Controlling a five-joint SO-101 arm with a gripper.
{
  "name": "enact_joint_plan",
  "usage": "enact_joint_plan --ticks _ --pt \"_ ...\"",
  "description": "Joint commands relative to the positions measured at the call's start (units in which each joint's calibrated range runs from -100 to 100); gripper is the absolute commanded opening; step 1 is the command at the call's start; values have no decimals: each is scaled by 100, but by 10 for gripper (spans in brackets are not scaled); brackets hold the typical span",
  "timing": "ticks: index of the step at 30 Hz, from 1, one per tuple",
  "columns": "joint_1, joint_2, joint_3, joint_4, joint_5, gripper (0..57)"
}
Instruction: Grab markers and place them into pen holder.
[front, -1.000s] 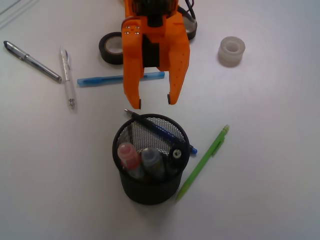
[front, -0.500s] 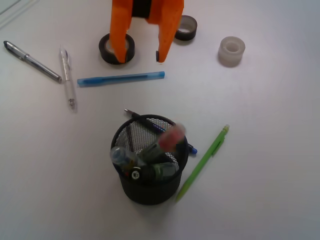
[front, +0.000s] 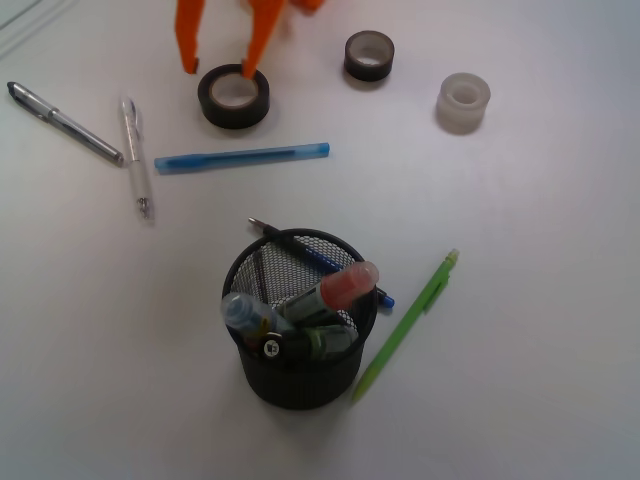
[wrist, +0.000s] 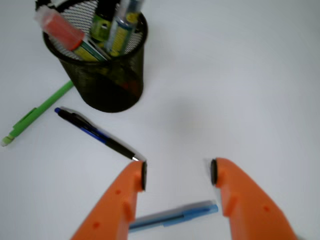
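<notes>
Fingers (wrist: 134, 200) of your gripper (wrist: 177, 174) spread wide, nothing held — well clear of the holder (front: 300, 375). All three markers (front: 330, 292) sit inside the holder, leaning.

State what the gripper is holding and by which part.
Nothing. The gripper is open and empty above the table; the markers sit in the pen holder.

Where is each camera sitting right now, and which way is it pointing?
Front: high above the table, opposite the arm, looking down at the pen holder; only the open orange tool shows at the top edge.
Wrist: on the arm behind the tool, looking past its spread fingers toward the pen holder.
Shared: holder, markers, green pencil, blue pen.
</notes>
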Motion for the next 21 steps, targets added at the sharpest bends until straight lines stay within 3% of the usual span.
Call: enact_joint_plan --ticks 1,11,21 --pt "182 -1072 842 13 -5 155" --pt "451 -3817 2943 65 29 155" --pt "-334 -6299 4665 1439 0 156"
